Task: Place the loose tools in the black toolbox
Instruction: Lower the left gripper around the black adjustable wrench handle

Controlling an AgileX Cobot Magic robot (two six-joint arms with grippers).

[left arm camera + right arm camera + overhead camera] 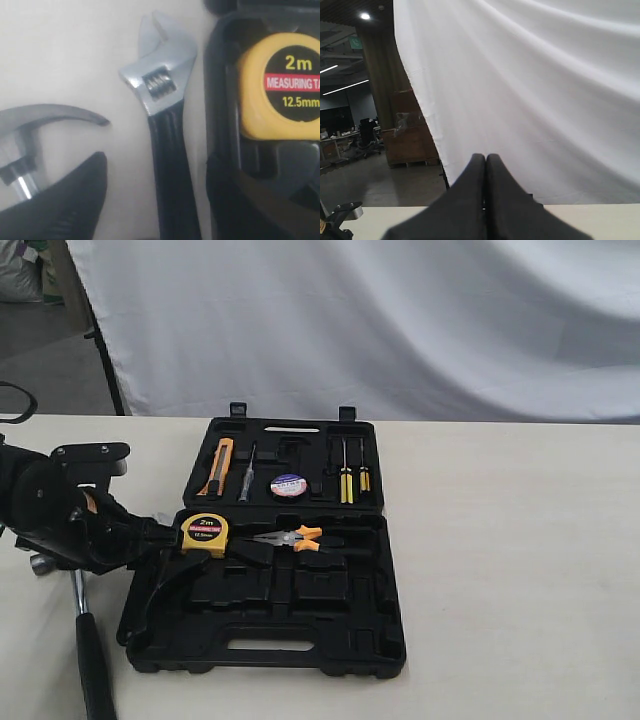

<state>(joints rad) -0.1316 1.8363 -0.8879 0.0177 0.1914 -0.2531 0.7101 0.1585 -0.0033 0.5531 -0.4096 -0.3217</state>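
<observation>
The black toolbox (pixel 300 612) lies opened flat at the centre of the worktop (pixel 500 540). One half sits toward the upper middle of the exterior view and the half with the slot handle toward the lower middle.

The black tape roll with blue-white label (pixel 288 485) sits in a recess of the upper half. An orange utility knife (pixel 220 466) lies to its left and yellow-handled screwdrivers (pixel 347 480) to its right. In the lower half, a yellow tape measure (pixel 204 532) fills the upper-left corner recess, with orange-handled pliers (pixel 295 538) just beside it.

The left end effector (pixel 156 159) reaches in from the left of the exterior frame to the box's left edge. It is released, with its two black fingers (pixel 70 200) spread apart. The small silver adjustable wrench (pixel 167 125) lies flat on the worktop between them, just outside the toolbox wall, and neither finger appears to touch it.

The steel claw hammer (pixel 92 660) lies on the worktop at the lower left of the exterior frame, outside the box. Its head is near the wrench and its long black handle runs toward the bottom edge.

The right end effector (pixel 485 158) is clenched on nothing, its fingers pressed together, and faces a white curtain (pixel 530 75).
</observation>
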